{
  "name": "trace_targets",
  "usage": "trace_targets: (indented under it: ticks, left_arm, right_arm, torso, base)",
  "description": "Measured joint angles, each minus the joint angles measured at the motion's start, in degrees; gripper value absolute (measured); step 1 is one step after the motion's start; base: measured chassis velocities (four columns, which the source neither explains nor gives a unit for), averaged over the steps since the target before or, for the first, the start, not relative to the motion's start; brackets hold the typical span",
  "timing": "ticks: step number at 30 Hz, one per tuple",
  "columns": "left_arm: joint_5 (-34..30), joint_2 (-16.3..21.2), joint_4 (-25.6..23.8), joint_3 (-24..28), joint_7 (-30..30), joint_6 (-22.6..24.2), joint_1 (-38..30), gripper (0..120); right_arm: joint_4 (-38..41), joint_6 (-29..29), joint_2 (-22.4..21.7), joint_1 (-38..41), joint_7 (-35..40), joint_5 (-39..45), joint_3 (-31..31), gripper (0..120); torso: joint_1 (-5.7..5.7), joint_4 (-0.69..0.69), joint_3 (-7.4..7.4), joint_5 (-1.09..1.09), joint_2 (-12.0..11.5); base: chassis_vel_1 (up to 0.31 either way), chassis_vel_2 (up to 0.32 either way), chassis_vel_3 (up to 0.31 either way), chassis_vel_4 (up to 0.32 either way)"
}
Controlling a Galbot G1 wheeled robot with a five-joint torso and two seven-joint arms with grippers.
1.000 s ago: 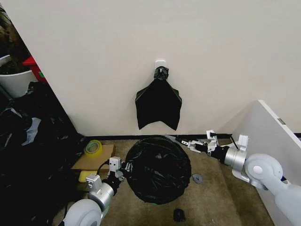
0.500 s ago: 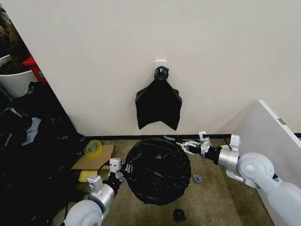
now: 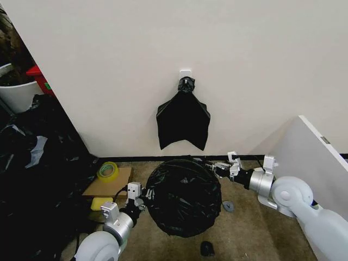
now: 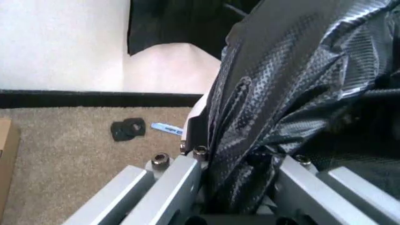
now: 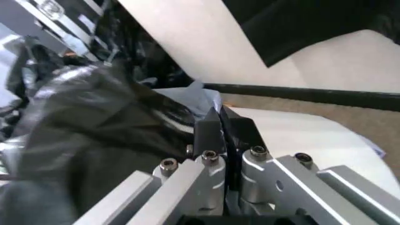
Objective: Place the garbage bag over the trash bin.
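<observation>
The thin shiny black plastic garbage bag (image 3: 182,197) covers the round bin on the floor, the left gripper (image 4: 240,187) pinching its side, the right gripper (image 5: 226,140) pressed together at its far edge.

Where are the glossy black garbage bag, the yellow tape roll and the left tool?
Glossy black garbage bag (image 3: 183,198): head view, its crinkled middle.
Yellow tape roll (image 3: 107,171): head view, its ring.
Left tool (image 3: 142,199): head view, fingertips at bag's edge.

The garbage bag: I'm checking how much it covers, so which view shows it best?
The head view: the whole garbage bag between both grippers. The left wrist view shows a pinched fold; the right wrist view, a crumpled edge.
</observation>
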Motion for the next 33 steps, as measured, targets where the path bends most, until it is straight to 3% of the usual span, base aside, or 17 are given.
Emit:
trace_targets:
  ticks: [20, 28, 33]
  left_arm:
    - [3.09, -0.1, -0.92, 0.33, 0.52, -0.58, 1.21, 0]
    - [-0.36, -0.74, -0.94, -0.15, -2.1, 0.31, 0.51, 0]
    - [-0.55, -0.58, -0.54, -0.41, -2.35, 0.56, 0.51, 0]
  right_arm:
    - [-0.55, -0.37, 0.38, -2.74, 4.23, -6.82, -0.16, 0]
    - [0.5, 2.53, 0.9, -4.62, 4.16, -5.32, 3.85, 23]
    - [0.76, 3.94, 1.36, -5.46, 5.31, -2.5, 6.91, 45]
  torso:
    - [0.0, 0.0, 0.0, 0.0, 0.0]
    - [0.0, 0.0, 0.0, 0.0, 0.0]
    - [0.0, 0.0, 0.0, -0.01, 0.0]
  base:
    - [0.0, 0.0, 0.0, 0.0]
    - [0.0, 0.0, 0.0, 0.0]
    - [0.0, 0.0, 0.0, 0.0]
